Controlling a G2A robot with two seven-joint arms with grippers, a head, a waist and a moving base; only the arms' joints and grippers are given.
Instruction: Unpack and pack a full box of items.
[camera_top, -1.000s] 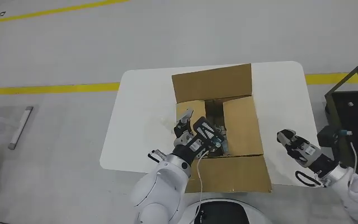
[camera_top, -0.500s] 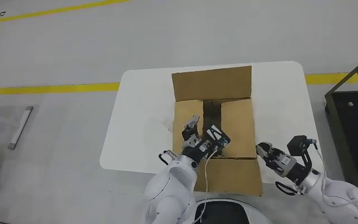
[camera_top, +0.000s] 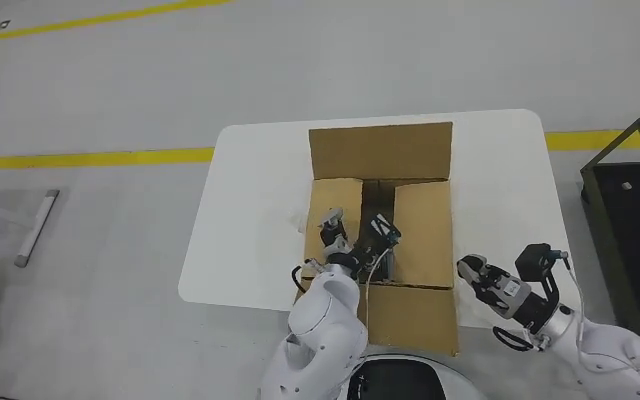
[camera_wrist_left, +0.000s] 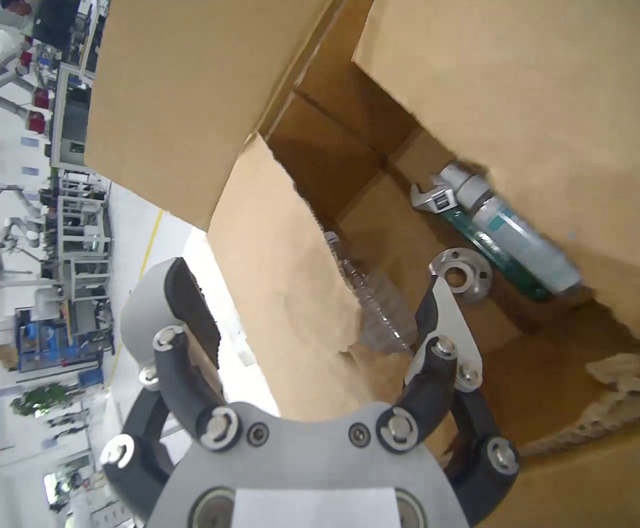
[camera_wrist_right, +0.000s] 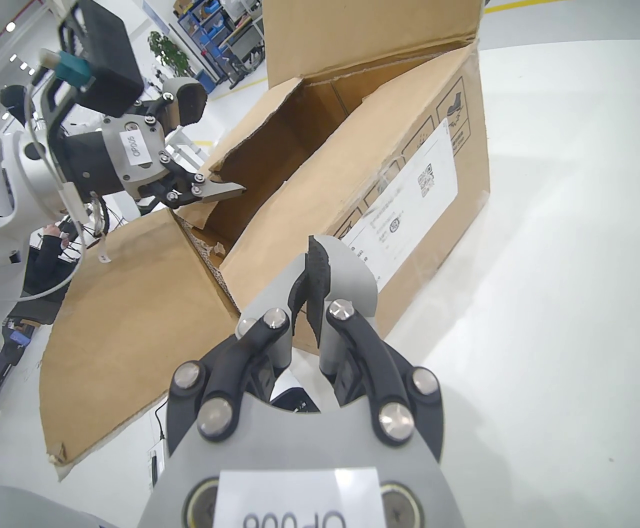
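In the top view I read a grey floor (camera_top: 120, 90). A yellow line (camera_top: 100, 158) runs from 9 o'clock to 3 o'clock, passing under the white counter (camera_top: 240, 210). A second yellow line (camera_top: 100, 18) crosses at 11 o'clock. A short grey bar (camera_top: 32, 228) lies on the floor at 9 o'clock. A dark cart (camera_top: 612, 205) stands at 3 o'clock. The wrist views show metal racks (camera_wrist_left: 75, 235), blue bins (camera_wrist_left: 30, 332) and a potted plant (camera_wrist_right: 167, 47) in bright light.
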